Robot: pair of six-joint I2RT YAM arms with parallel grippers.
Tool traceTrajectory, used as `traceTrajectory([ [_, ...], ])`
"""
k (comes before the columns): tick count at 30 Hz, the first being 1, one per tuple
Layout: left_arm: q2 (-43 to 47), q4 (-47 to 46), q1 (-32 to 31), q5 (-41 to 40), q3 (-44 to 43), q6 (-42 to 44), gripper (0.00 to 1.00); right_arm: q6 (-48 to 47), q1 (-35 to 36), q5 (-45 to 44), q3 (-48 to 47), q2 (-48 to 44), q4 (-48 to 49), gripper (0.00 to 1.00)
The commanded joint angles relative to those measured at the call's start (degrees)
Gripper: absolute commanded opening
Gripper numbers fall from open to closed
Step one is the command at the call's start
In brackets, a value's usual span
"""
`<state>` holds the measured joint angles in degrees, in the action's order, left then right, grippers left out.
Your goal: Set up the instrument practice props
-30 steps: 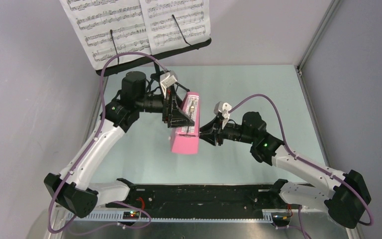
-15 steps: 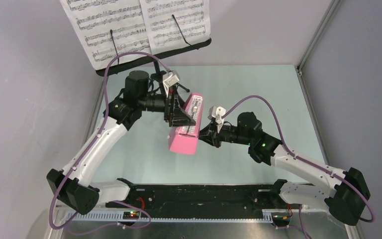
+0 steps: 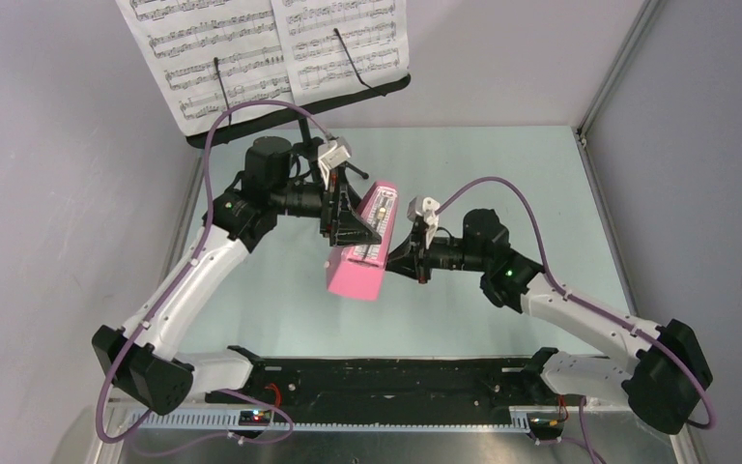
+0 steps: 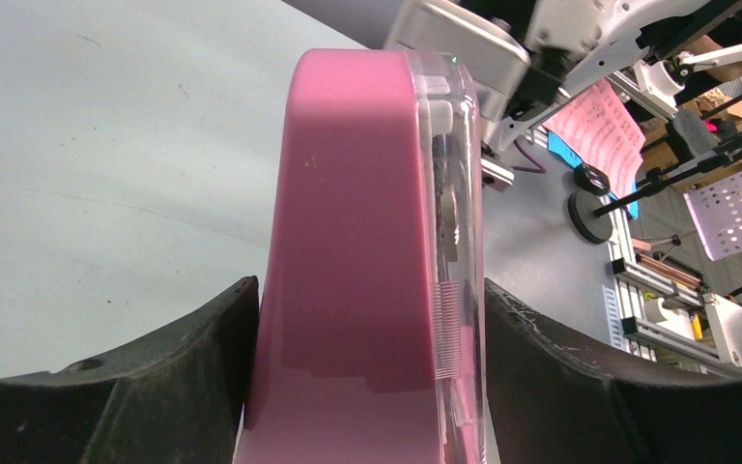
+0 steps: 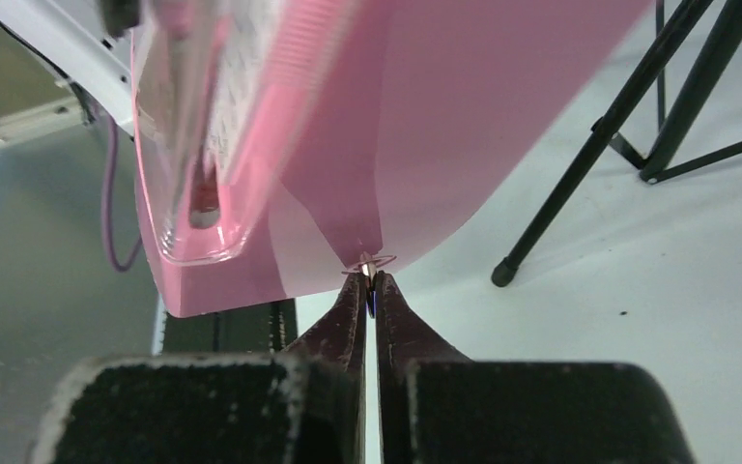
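Right arm has stayed close beside the metronome (image 3: 359, 256), and its claw, the right gripper (image 5: 370, 280), has gone from part open to fully closed. The fingertips now pinch a tiny metal key (image 5: 369, 262) that sticks out of the metronome's pink side. This suggests the task has reached winding the metronome, or steadying it, before it is set down.

Behind the metronome, at the back of the table (image 3: 541, 193), stands the black stand (image 3: 299, 104). Two sheets (image 3: 251, 48) of music already rest on its desk. The stand's thin legs (image 5: 628, 126) show just beyond the metronome in the right wrist view.

The metronome itself is off the table, tilted, with its clear cover on. The left gripper (image 3: 348, 227) holds it with wide jaws, one pad on each side of the body.

The right gripper meets the metronome from the opposite side, touching only the key. That grip is very small, so a slip looks possible.
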<state>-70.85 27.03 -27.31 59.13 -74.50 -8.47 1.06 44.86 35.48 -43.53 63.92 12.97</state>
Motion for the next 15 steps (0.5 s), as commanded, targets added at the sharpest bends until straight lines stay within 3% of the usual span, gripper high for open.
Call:
traceTrajectory([
  [1, 0.59, -4.02, -0.64, 4.67, -4.16, 0.16, 0.00, 10.20, -4.23, 9.33, -2.53, 1.96, 9.03, 0.00],
  [8, 2.02, -4.00, -0.57, 3.11, -3.44, 3.62, 0.00, 26.12, -7.77, 18.06, -2.53, 6.55, 19.97, 0.00],
  [15, 3.41, -3.98, -0.64, 0.76, -2.37, 14.08, 0.00, 46.71, -13.26, 22.60, -2.61, 9.54, 32.12, 0.00],
])
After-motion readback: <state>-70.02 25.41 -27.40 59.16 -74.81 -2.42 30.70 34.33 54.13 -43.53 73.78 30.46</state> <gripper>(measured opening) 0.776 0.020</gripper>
